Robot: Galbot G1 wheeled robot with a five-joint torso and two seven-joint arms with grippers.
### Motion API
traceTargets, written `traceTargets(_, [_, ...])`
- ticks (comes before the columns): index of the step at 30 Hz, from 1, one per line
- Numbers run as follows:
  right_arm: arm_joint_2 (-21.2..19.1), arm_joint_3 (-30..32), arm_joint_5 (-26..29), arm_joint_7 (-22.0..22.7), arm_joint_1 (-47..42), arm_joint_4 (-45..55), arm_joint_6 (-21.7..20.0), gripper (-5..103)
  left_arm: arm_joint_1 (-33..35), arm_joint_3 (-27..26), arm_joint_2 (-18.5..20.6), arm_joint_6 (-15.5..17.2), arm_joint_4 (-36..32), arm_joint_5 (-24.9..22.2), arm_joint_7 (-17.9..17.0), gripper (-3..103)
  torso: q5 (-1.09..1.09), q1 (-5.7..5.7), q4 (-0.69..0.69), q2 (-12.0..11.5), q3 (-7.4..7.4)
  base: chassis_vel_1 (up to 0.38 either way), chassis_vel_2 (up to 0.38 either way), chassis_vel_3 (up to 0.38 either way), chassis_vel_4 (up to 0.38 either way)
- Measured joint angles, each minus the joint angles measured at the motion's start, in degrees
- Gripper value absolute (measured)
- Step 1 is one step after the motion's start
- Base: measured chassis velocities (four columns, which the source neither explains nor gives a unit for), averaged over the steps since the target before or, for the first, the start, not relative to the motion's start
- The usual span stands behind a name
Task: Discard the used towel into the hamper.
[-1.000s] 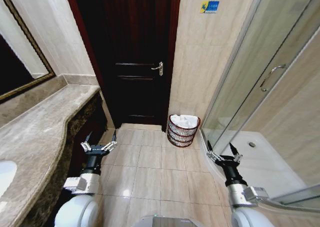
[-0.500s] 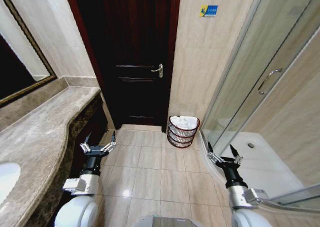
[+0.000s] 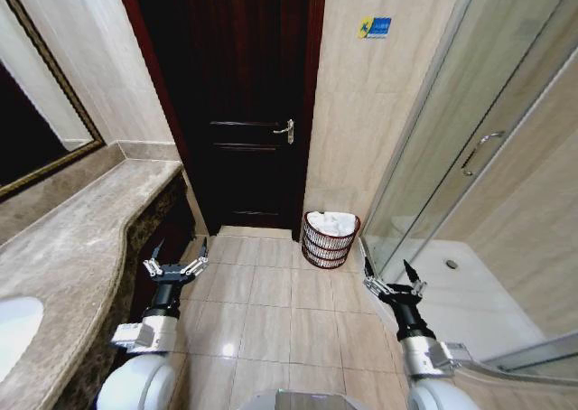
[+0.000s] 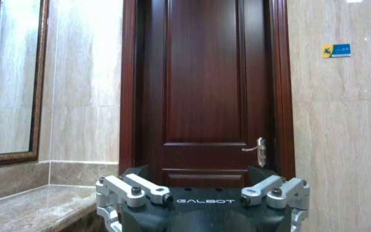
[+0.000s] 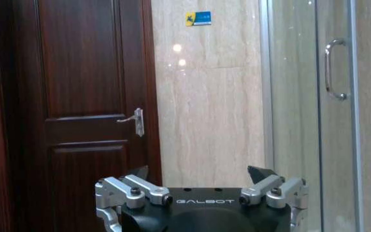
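The hamper [image 3: 330, 238] stands on the glossy beige tiled floor [image 3: 271, 311] in the corner just right of the dark wooden door [image 3: 244, 103], against the cream stone-look wall and just beside the glass shower enclosure [image 3: 470, 157]. It is a small round basket of reddish-brown wire, open-weave with horizontal rings, narrowing toward its base, and a crumpled white towel [image 3: 332, 220] fills its top up to the rim. The door is panelled, with a curved metal lever handle [image 3: 285, 130]; a small blue and yellow sticker [image 3: 375, 26] sits on the wall high above the hamper. Left of the door runs a mottled grey-brown marble desk [image 3: 81, 238] with a rounded edge, beneath a dark-framed mirror [image 3: 36, 121]. The left gripper [image 3: 175, 265] hangs over the floor well short of the hamper, close to the desk's front, its jaws spread wide apart and holding nothing. The right gripper [image 3: 388, 284] hangs over the floor beside the shower's curved white base [image 3: 470, 293], nearer the hamper but apart from it, its jaws likewise spread and bare.
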Motion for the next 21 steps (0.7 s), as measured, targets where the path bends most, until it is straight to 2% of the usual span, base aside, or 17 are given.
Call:
traceTargets(3, [-0.7,-0.4,0.1,1.2,0.0,0.0,0.0,100,-0.1,0.5,0.0,-1.2,0.2,-0.3,0.0,100,0.0,0.51,0.0,1.1,0.6,0.0,0.0,0.0,0.0])
traceTargets(7, [-1.5,-0.6,0.0,1.8,0.1,-0.5,0.0,100,-0.1,0.5,-0.1,-1.9,0.2,-0.6,0.4,100,0.0,0.69,0.0,1.5,0.83,0.0,0.0,0.0,0.0])
traceTargets(15, [-3.7,-2.5,-0.5,4.4,-0.1,-0.1,-0.9,100,0.5,0.1,-0.2,-3.6,1.1,-0.7,1.0,100,0.0,0.66,0.0,1.4,0.8,0.0,0.0,0.0,0.0])
traceTargets(21, [-3.6,-3.2,-1.8,4.8,-0.2,-0.1,-1.8,100,0.6,-0.9,0.2,-3.8,1.5,-1.6,1.4,100,0.0,0.56,0.0,1.2,0.69,0.0,0.0,0.0,0.0])
